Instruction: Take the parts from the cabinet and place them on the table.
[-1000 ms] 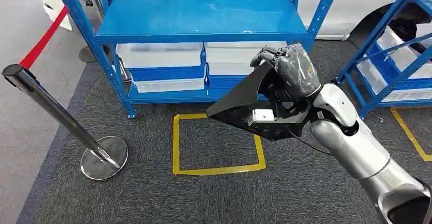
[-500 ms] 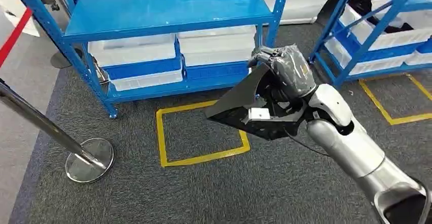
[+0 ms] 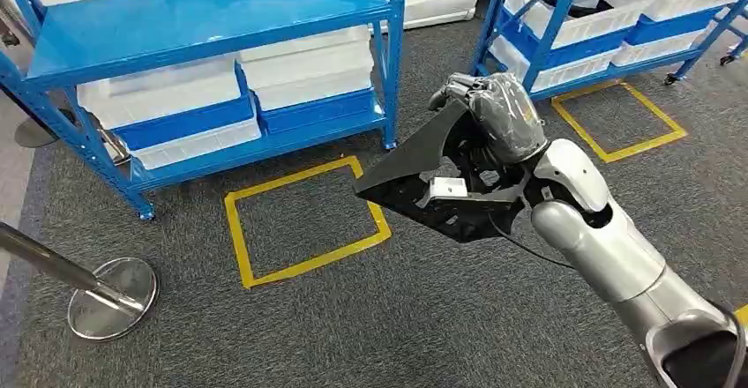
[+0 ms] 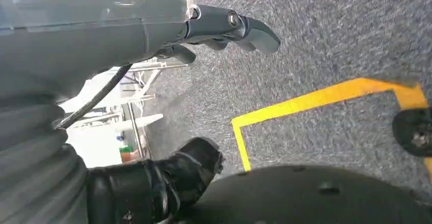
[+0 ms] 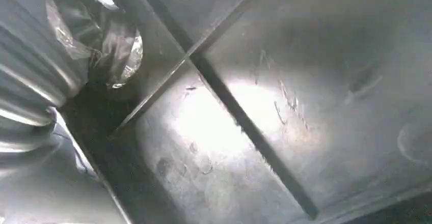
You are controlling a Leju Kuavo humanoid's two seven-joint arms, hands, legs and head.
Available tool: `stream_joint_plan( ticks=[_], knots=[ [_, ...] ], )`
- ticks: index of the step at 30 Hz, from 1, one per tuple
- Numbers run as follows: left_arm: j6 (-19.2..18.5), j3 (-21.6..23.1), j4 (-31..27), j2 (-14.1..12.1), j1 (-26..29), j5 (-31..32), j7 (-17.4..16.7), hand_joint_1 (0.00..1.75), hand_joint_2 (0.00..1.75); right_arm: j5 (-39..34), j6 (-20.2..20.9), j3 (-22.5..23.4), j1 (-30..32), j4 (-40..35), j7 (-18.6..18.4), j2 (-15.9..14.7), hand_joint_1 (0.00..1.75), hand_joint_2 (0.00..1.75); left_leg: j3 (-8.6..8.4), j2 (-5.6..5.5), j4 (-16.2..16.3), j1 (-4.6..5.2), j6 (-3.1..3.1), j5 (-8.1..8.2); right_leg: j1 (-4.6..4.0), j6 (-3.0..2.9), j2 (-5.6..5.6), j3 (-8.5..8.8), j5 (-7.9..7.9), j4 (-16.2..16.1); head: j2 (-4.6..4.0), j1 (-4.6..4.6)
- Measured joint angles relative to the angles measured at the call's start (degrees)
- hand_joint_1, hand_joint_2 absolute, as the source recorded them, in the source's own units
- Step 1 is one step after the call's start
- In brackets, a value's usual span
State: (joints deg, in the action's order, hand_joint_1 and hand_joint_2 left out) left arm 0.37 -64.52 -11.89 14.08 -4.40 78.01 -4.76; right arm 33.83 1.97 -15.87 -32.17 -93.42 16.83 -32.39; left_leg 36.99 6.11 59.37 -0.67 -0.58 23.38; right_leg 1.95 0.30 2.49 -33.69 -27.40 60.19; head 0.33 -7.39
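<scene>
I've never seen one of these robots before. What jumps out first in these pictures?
The robot's right hand, wrapped in shiny film, holds a big black triangular part in mid-air above grey carpet. Behind it stand blue shelves stacked with white bins, and a yellow taped square marks the floor in front. At lower left stands a chrome barrier post.

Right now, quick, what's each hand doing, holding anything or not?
Left hand: holds nothing, fingers out and apart, over the carpet.
Right hand: grips the black part, carried in the air.
</scene>
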Motion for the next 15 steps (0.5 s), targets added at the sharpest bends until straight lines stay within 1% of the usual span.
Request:
stream_joint_plan(
  ticks=[1,2,3,4,5,6,7,8,9,10,11,12,13,14,15],
  knots=[
    [0.0,-0.06,0.0,-0.04,0.06,0.02,0.0,0.0,1.75,0.0,0.02,0.0,-0.19,0.06,0.0,0.02,1.75,1.75,0.65,-2.5,1.28,-0.11,-0.44,2.41,-0.13,-0.58,-0.26,-0.73,0.65,0.0,0.0,0.04],
    [0.0,-0.11,0.0,-0.04,0.08,0.02,0.0,0.0,1.75,0.0,0.02,-0.02,-0.35,0.11,-0.02,0.17,1.75,1.75,1.62,-4.46,4.22,-0.06,-0.37,6.13,-0.23,-1.17,-0.61,-1.55,1.36,0.01,0.0,0.09],
    [0.0,-0.15,0.0,-0.04,0.17,0.02,0.0,0.0,1.75,0.0,0.02,-0.04,-0.45,0.11,-0.02,0.37,1.75,1.75,2.63,-5.53,8.75,0.08,-0.2,9.92,-0.48,-1.5,-1.23,-2.46,2.13,0.04,0.0,0.06],
    [0.0,-0.17,0.0,-0.09,0.26,0.07,-0.02,0.0,1.75,0.0,0.04,-0.09,-0.46,0.13,-0.02,0.52,1.75,1.75,3.37,-5.82,12.83,0.12,0.03,12.43,-0.77,-1.69,-1.88,-3.35,2.83,0.05,0.0,0.06],
    [0.0,-0.2,0.0,-0.09,0.29,0.09,0.0,0.0,1.75,0.0,0.04,-0.15,-0.46,0.2,-0.02,0.61,1.75,1.75,3.73,-5.86,16.32,0.19,0.35,13.63,-1.13,-1.8,-2.6,-4.34,3.6,0.11,0.0,0.06],
    [0.0,-0.2,0.0,-0.09,0.28,0.09,0.0,0.0,1.75,0.0,0.07,-0.22,-0.46,0.26,-0.02,0.68,1.75,1.75,3.14,-5.91,17.5,0.31,0.72,13.12,-1.36,-1.84,-3.27,-5.28,4.35,0.14,0.0,0.06],
    [0.0,-0.2,0.0,-0.09,0.24,0.09,0.0,0.0,1.75,0.0,0.07,-0.28,-0.46,0.35,-0.02,0.74,1.75,1.75,1.4,-5.97,16.36,0.57,1.29,11.27,-1.58,-1.86,-3.95,-6.23,5.15,0.14,0.0,0.07],
    [0.0,-0.2,0.0,-0.11,0.21,0.13,0.0,0.0,1.75,0.0,0.07,-0.33,-0.47,0.35,-0.02,0.74,1.75,1.75,-1.33,-6.26,13.29,0.88,1.97,8.97,-1.76,-1.84,-4.7,-7.12,5.94,0.14,0.0,0.06],
    [0.0,-0.2,0.0,-0.11,0.16,0.15,0.0,0.0,1.75,0.0,0.07,-0.37,-0.55,0.35,-0.02,0.74,1.75,1.75,-4.81,-7.08,8.87,1.31,2.81,7.4,-1.93,-1.82,-5.39,-7.9,6.75,0.12,0.0,0.06],
    [0.0,-0.2,-0.02,-0.19,0.05,0.17,0.0,0.0,1.75,0.0,0.07,-0.44,-0.71,0.35,-0.04,0.74,1.75,1.75,-8.71,-9.47,3.67,1.69,3.8,7.77,-1.75,-1.79,-5.91,-8.43,7.58,0.15,0.0,0.06],
    [0.0,-0.2,-0.11,-0.44,0.0,0.17,0.04,0.0,1.75,0.0,0.09,-0.46,-0.93,0.35,-0.11,0.74,1.75,1.75,-11.48,-11.01,-1.3,1.74,4.54,9.64,-2.12,-1.44,-6.48,-8.89,8.22,0.1,0.0,0.06],
    [0.0,-0.2,-0.11,-0.33,0.07,0.2,0.07,0.0,1.75,0.0,0.13,-0.57,-1.0,0.37,-0.24,0.81,1.75,1.75,-11.58,-10.64,-1.99,1.49,3.79,9.62,-1.72,-1.22,-6.77,-8.78,9.07,-0.38,0.02,0.04],
    [-0.02,-0.2,-0.11,-0.35,0.04,0.2,0.15,0.0,1.75,0.0,0.22,-0.68,-1.2,0.44,-0.24,0.81,1.75,1.75,-11.29,-10.3,-1.98,1.98,3.73,8.68,-1.57,-0.87,-7.46,-8.62,9.97,-0.99,-0.02,0.0],
    [-0.02,-0.2,-0.11,-0.33,-0.08,0.26,0.13,0.0,1.75,0.0,0.31,-0.76,-1.41,0.48,-0.33,0.81,1.75,1.75,-11.21,-9.71,-2.31,2.0,3.91,8.36,-1.33,-0.32,-8.13,-8.67,11.13,-1.78,0.02,0.13],
    [-0.11,-0.2,-0.09,-0.2,-0.08,0.35,0.15,0.0,1.75,0.0,0.39,-0.81,-1.47,0.54,-0.44,0.72,1.75,1.75,-10.52,-8.78,-3.36,1.59,4.01,6.98,-1.88,0.14,-9.26,-8.64,12.43,-2.93,0.0,0.0]
  ],
)
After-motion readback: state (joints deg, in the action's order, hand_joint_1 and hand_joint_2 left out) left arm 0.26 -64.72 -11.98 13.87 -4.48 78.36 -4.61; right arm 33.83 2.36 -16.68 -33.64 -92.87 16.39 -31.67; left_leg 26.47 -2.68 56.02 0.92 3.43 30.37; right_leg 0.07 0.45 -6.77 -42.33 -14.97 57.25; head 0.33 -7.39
